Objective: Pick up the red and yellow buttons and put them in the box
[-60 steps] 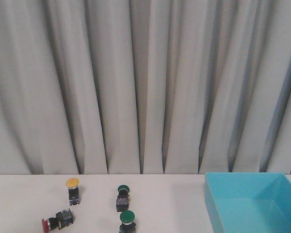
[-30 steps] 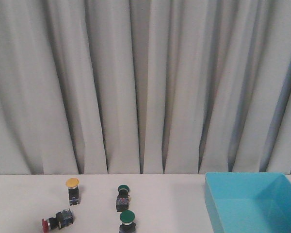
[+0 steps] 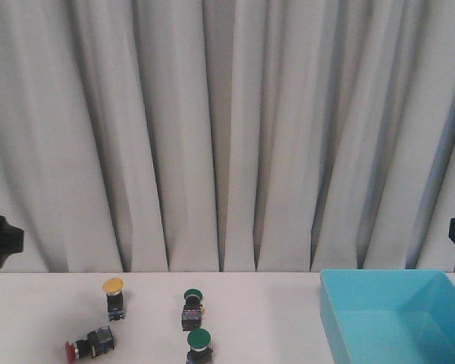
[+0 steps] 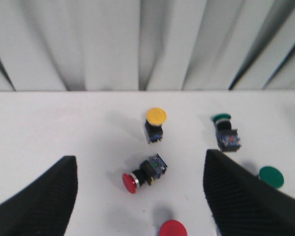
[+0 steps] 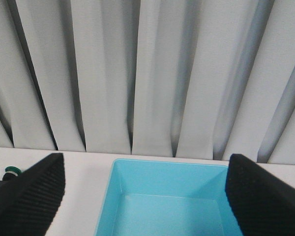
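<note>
Both arms just entered frame edges; left gripper and right gripper spread open, empty. Red button light, rigid; grab body.

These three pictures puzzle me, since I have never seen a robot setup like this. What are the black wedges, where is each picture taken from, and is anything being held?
It is a two-armed robot at a white table before a grey curtain. One picture looks forward over the table; the other two come from cameras on the wrists. The black ribbed wedges are gripper fingers: the left gripper and the right gripper, both open and holding nothing. On the table sit push buttons: a yellow button upright, a red button lying on its side, another red cap at the picture's edge, and two green buttons. The blue box is empty as far as it shows.
</note>
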{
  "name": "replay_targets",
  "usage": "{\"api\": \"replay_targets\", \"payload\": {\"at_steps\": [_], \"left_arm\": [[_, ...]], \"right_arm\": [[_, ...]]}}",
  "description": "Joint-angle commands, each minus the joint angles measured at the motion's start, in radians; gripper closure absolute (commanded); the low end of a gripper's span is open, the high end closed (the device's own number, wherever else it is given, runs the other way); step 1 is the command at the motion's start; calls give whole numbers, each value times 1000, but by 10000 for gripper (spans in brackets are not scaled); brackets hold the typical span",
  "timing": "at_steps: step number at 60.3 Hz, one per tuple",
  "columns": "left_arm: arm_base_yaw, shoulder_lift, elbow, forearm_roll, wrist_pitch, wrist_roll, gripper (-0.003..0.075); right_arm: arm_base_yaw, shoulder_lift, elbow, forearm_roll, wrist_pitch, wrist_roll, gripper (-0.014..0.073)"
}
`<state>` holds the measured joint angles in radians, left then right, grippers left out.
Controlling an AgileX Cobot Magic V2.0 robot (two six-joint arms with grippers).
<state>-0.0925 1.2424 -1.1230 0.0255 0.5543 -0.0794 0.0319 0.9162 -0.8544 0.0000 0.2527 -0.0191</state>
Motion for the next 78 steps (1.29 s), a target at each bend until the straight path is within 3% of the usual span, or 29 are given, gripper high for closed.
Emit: {"api": "replay_targets", "payload": {"at_steps": [1, 20, 27, 47, 78], "left_arm": [[-38, 44, -85, -14, 12, 54, 201], [-72, 224, -201, -62, 248, 79, 204], [-72, 267, -211, -62, 259, 104, 204], [-72, 327, -211, -95, 272, 104, 204], [-72, 468, -211, -216, 283, 268, 206]], "right_arm": [[-1, 3, -37, 0, -68, -36, -41], [31, 151, -38, 46, -27, -58, -22], [63, 208, -55, 44, 55, -102, -19], [58, 367, -232, 51, 313, -71, -13], [58, 422, -247, 47, 320, -72, -1]]}}
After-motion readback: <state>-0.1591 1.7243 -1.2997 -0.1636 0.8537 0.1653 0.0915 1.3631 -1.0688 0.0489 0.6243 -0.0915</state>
